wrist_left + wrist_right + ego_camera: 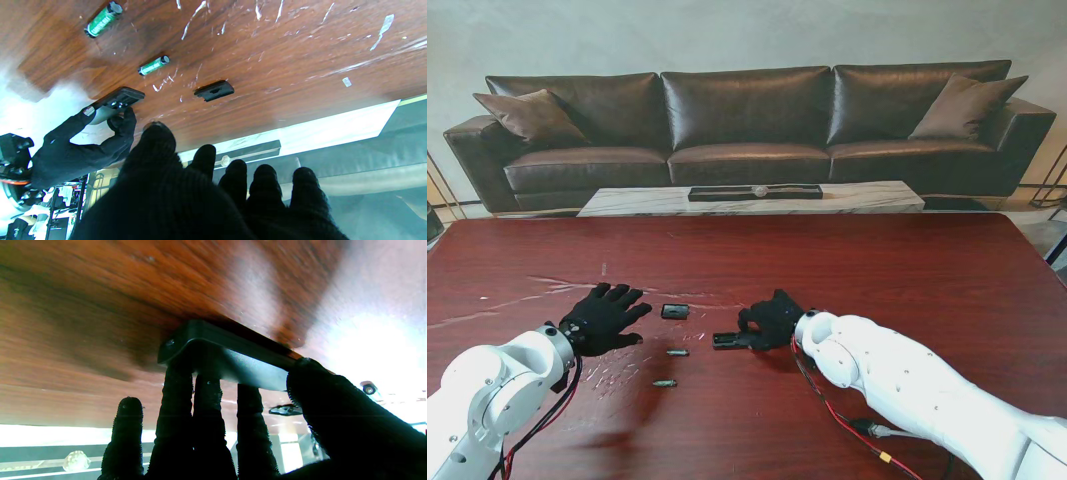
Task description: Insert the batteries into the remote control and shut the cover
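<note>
Left hand (pixel 603 318) spread flat over bench (pixel 877 270), holding nothing. Cover (pixel 675 311) just right of it; two batteries (pixel 677 352) (pixel 664 383) nearer to me, apart. Right hand (pixel 770 320) pinching remote control (pixel 727 340) by its end, on bench.

1. Was a dark red wooden table (pixel 847 270), its top scratched and flecked with pale marks.
2. Carried a black remote (pixel 725 340), with a small black cover (pixel 675 311) lying apart to its left.
3. Bore two green batteries (pixel 677 352) (pixel 664 383), nearer to me.
</note>
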`<state>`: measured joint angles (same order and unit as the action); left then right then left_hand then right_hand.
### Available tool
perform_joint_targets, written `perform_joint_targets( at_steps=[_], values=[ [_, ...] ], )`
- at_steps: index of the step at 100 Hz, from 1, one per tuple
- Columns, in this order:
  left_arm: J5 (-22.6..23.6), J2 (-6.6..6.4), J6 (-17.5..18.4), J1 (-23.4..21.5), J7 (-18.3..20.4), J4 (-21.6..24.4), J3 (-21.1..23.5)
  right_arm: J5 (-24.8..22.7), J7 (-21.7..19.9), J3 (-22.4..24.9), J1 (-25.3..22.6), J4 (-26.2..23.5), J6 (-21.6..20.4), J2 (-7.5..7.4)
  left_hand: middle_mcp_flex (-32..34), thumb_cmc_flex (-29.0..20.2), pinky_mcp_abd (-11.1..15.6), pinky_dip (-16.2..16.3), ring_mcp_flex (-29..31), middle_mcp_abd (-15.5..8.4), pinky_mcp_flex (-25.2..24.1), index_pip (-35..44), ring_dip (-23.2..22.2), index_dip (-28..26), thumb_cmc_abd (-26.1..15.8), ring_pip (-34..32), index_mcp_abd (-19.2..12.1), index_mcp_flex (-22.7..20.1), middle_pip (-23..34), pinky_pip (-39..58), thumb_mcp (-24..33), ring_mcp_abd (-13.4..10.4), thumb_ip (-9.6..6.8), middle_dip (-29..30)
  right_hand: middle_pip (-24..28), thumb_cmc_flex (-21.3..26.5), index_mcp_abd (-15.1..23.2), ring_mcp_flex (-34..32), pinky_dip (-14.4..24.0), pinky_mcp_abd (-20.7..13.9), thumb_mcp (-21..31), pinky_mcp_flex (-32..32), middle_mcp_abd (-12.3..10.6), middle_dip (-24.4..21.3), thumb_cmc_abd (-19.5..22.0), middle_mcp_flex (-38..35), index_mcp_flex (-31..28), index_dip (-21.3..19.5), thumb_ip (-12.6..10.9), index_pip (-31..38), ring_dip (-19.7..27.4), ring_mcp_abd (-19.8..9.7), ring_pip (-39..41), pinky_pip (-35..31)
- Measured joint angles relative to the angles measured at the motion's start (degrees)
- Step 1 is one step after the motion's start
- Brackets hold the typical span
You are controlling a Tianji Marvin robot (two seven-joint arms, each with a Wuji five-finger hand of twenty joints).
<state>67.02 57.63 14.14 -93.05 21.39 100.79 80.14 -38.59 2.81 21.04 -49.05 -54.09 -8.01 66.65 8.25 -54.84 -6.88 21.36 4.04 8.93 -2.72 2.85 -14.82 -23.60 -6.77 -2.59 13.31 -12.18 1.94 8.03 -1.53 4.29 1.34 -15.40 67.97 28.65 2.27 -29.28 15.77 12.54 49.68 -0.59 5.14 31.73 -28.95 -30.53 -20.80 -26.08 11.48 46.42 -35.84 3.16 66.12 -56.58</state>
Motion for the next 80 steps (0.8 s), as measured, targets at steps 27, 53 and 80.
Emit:
perform_joint_targets(
  at_steps=[27, 53, 80],
  values=[
    [0.00, -0.01, -0.06, -0.01, 0.14, 0.06, 0.00, 0.00, -1.85, 0.32, -0.09, -0.92, -0.29, -0.53, 0.00, 0.00, 0.00, 0.00, 0.00, 0.00, 0.00, 0.00, 0.60, 0.00, 0.00, 0.00, 0.00, 0.00, -0.24, -0.05, 0.00, 0.00, 0.00, 0.61, 2.13, -0.95, -0.92, 4.43, -0.74, 0.03, 0.06, 2.25, 0.71, -0.78, 0.63, 5.81, 2.92, 2.57, -0.62, -5.85, 1.33, -0.02, 2.79, 1.35],
    [-0.17, -0.01, -0.16, 0.02, 0.53, 0.07, 0.02, -1.71, -3.55, 2.33, -1.38, -2.66, -2.36, -1.67, 0.00, 0.00, 0.00, 0.00, 0.00, 0.00, -0.04, 0.00, 1.01, 0.00, 0.00, 0.00, 0.00, 0.00, -0.30, -0.10, 0.00, 0.00, 0.00, 0.74, -33.42, -3.48, -3.46, 17.78, -4.93, -1.21, -2.36, 5.79, 0.59, -14.43, 0.80, 18.56, 7.48, 7.88, -0.70, -13.20, 5.61, -2.26, 1.43, 7.21],
    [-0.18, -0.04, -0.16, 0.09, 0.70, 0.07, -0.10, -12.97, -4.72, 14.60, -9.41, -11.30, -6.62, -4.78, 0.00, 0.00, 0.00, 0.00, 0.00, 0.00, -0.05, 0.00, 1.24, 0.00, 0.00, 0.63, 0.00, 0.00, -0.38, -0.10, 0.00, 0.00, 0.00, 1.22, -45.03, -4.60, -5.17, 19.84, -9.98, -2.67, -4.17, 5.79, 0.63, -18.99, 2.37, 18.67, 10.87, 9.51, -1.19, -16.25, 16.82, -3.48, -48.46, 13.51]
  ],
)
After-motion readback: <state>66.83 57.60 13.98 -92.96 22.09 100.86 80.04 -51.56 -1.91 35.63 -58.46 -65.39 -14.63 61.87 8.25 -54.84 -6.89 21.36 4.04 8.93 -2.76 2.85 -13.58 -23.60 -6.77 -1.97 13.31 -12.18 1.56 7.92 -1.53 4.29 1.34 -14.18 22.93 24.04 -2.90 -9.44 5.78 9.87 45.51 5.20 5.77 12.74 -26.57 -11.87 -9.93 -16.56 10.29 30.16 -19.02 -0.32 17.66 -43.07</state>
